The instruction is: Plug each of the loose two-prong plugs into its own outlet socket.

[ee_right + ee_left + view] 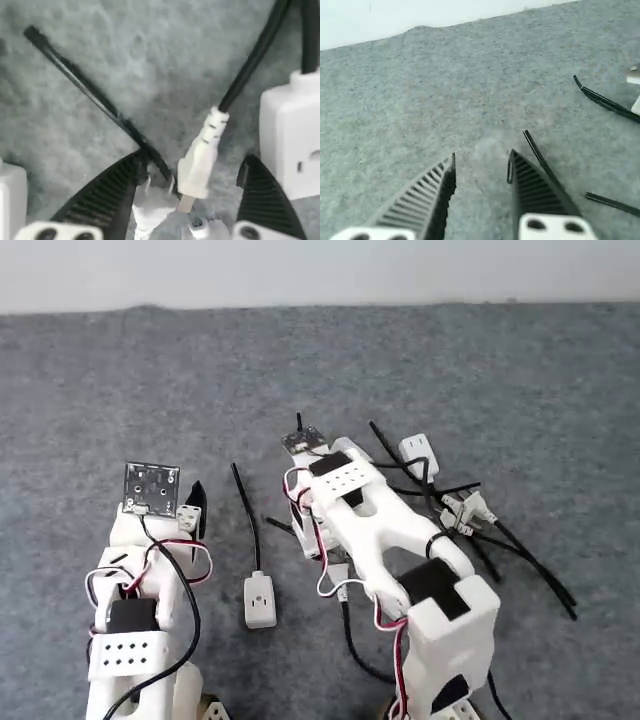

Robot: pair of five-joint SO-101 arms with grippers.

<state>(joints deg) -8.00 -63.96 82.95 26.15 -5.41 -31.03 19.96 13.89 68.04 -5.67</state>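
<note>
My right gripper (196,159) stands open low over the carpet, its fingers on either side of a white two-prong plug (199,162) on a black cord; neither pad touches it. A second white pronged piece (150,202) lies by one finger. A white outlet socket (290,135) sits close beside the gripper. From above, one white socket (260,600) lies between the arms, another socket (418,452) lies farther back, and loose plugs (467,510) lie right of the right arm. My left gripper (482,156) is open over bare carpet, holding nothing.
Black cords (530,565) trail across the grey carpet (480,370) on the right. A thin black cord (95,97) crosses under the right gripper, and another cord end (540,155) lies beside a left finger. A pale wall (320,270) bounds the far edge.
</note>
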